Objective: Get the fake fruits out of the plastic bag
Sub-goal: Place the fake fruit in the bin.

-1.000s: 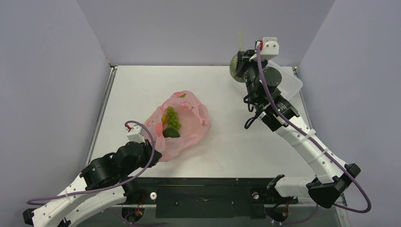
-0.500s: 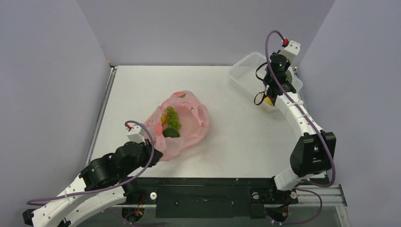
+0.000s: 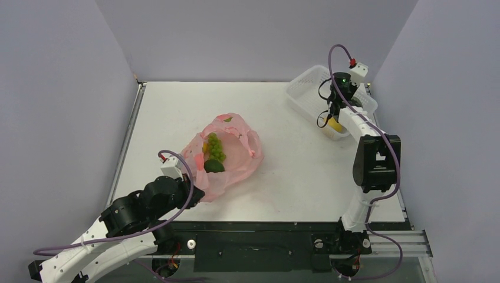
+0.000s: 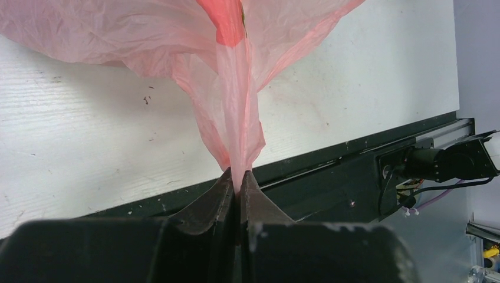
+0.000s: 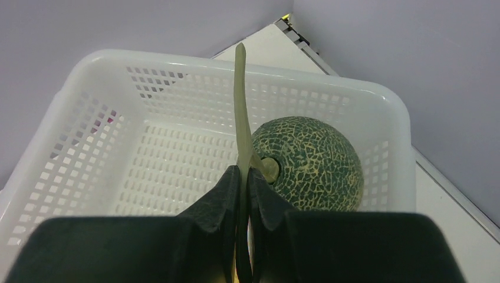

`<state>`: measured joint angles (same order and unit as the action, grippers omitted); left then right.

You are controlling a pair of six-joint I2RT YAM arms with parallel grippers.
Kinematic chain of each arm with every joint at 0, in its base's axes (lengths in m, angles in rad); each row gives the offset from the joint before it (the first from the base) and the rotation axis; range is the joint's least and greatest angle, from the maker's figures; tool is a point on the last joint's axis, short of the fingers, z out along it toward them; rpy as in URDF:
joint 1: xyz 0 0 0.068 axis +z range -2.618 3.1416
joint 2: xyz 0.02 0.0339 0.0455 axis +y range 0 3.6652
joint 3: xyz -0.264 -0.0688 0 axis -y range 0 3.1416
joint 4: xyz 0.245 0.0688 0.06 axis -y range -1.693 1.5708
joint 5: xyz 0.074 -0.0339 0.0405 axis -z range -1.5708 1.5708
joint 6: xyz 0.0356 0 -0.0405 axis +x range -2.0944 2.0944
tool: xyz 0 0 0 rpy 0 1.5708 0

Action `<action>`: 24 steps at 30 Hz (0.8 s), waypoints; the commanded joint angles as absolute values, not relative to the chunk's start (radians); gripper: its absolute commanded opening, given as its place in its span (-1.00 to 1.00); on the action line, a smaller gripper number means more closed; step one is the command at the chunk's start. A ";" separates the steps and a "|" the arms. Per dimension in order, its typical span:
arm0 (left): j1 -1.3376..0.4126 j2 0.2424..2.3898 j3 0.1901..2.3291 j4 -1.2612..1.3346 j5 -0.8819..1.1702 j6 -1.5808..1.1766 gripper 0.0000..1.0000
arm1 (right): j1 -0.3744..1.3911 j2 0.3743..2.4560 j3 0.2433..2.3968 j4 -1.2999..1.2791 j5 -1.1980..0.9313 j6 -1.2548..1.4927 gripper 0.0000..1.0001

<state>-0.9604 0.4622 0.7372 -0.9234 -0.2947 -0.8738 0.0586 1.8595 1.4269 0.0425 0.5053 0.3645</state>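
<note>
Right gripper (image 5: 243,177) is pinched narrow on the pale stem (image 5: 240,106) of the melon (image 5: 306,162), with the stem sticking up between its fingers. The melon is inside the white basket (image 5: 177,94), close to its right wall; whether it rests on the floor cannot be told. From above, this gripper (image 3: 334,115) sits over the basket (image 3: 306,79) at the far right corner of the table (image 3: 283,177).

Left gripper (image 4: 237,180) is clamped tight on a gathered fold of the pink bag (image 4: 118,29), near the table's front edge. In the top view this gripper (image 3: 191,188) holds the bag's near corner, and the bag (image 3: 236,156) lies open mid-table, left of centre. Inside it show a light-green cluster (image 3: 215,147), a dark green oval (image 3: 213,166) just in front of it, and an orange piece (image 3: 204,146) to the cluster's left.
</note>
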 commanded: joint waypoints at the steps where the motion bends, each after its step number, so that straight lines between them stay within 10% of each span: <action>1: -0.963 0.459 0.752 -0.872 -0.283 -0.854 -1.00 | 0.025 1.889 1.506 0.072 0.499 0.389 -1.00; 8: -0.962 0.473 0.755 -0.864 -0.279 -0.848 -1.00 | 0.003 1.938 1.529 0.040 0.458 0.422 -0.98; 19: -0.962 0.479 0.762 -0.876 -0.288 -0.851 -1.00 | 0.003 1.898 1.533 -0.061 0.389 0.461 0.00; 24: -0.962 0.469 0.752 -0.876 -0.289 -0.859 -1.00 | 0.003 1.858 1.524 -0.093 0.378 0.465 0.13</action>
